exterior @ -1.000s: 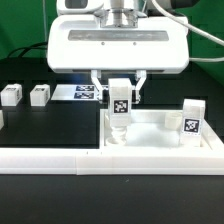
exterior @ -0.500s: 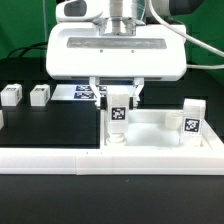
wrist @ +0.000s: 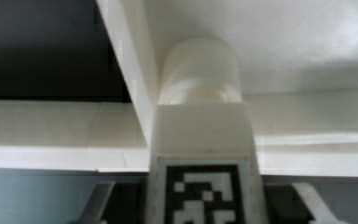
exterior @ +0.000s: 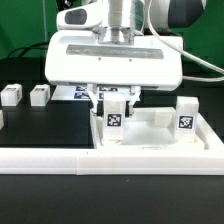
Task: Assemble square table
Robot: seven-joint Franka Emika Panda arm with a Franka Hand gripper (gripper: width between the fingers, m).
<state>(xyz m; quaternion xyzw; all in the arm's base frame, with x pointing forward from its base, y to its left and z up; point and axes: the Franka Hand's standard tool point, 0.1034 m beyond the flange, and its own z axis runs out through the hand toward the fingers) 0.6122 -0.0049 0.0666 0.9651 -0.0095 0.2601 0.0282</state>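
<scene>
Since the earlier frame, the held leg (exterior: 117,120) had sunk lower toward the top. The square table top (exterior: 160,143) and the second leg (exterior: 187,116) had shifted slightly toward the exterior view's left.

Square table top: lay flat at the exterior view's right, its near side against the L-shaped rail (exterior: 50,160). The rail was judged to brace it against the fitting load.

Arm (exterior: 110,55): stood directly over the top's left corner with the wrist tilted off straight down, the leg still upright for seating.

Gripper (exterior: 117,103): clamped on the held leg's upper part, one finger on each side, tag facing the exterior camera.

Held leg: upright, lower end at the top's corner. In the wrist view its far end met what appeared to be a corner socket (wrist: 201,75); blur prevented confirming how deep it sat.

Second leg: upright at the top's right corner, fitted by appearance.

Loose legs (exterior: 12,95) (exterior: 40,95): well apart at the left, near the marker board (exterior: 78,92), not yet fitted.
</scene>
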